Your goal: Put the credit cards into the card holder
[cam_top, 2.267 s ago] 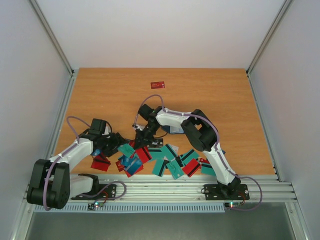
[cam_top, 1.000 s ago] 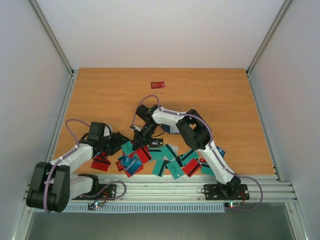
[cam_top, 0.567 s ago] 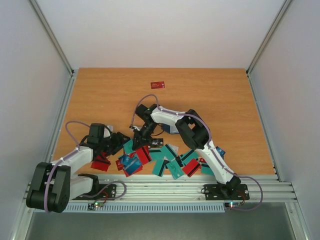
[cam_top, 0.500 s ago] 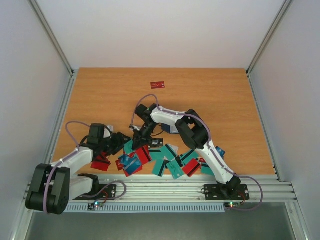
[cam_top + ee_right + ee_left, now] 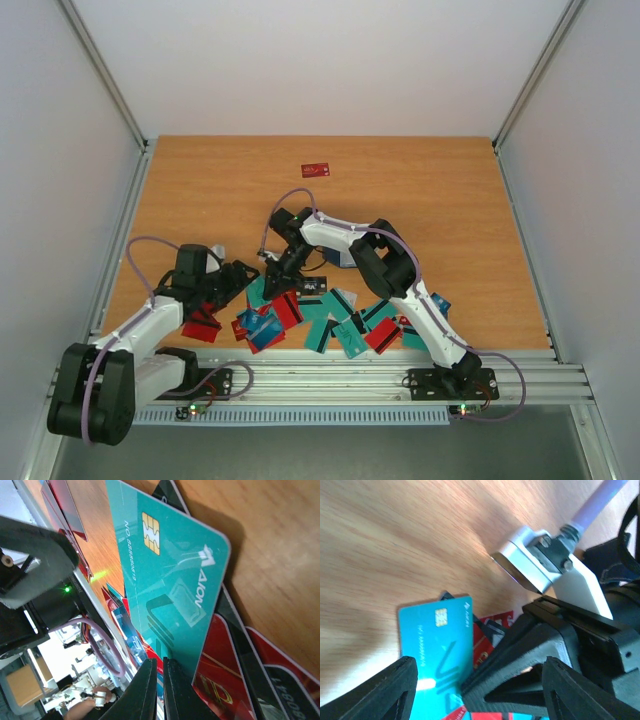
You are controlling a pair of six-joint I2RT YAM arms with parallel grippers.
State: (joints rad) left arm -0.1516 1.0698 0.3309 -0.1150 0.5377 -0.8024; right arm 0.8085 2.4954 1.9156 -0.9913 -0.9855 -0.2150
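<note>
Several credit cards, teal, red and blue, lie heaped along the table's near edge. One red card lies alone far back. My right gripper is shut on the edge of a teal chip card and holds it tilted above the pile. My left gripper is open right beside it, and its fingers stand on either side of the right gripper's tip and the teal card. The dark card holder lies behind the right wrist, mostly hidden.
A black card lies at the pile's back edge. Red cards lie under the held card. A red card sits under the left arm. Metal rails run along the near edge, and grey walls close in both sides.
My left gripper has crept up and to the right, closer to the right gripper. The right gripper has stayed in place with the teal card still in it.
</note>
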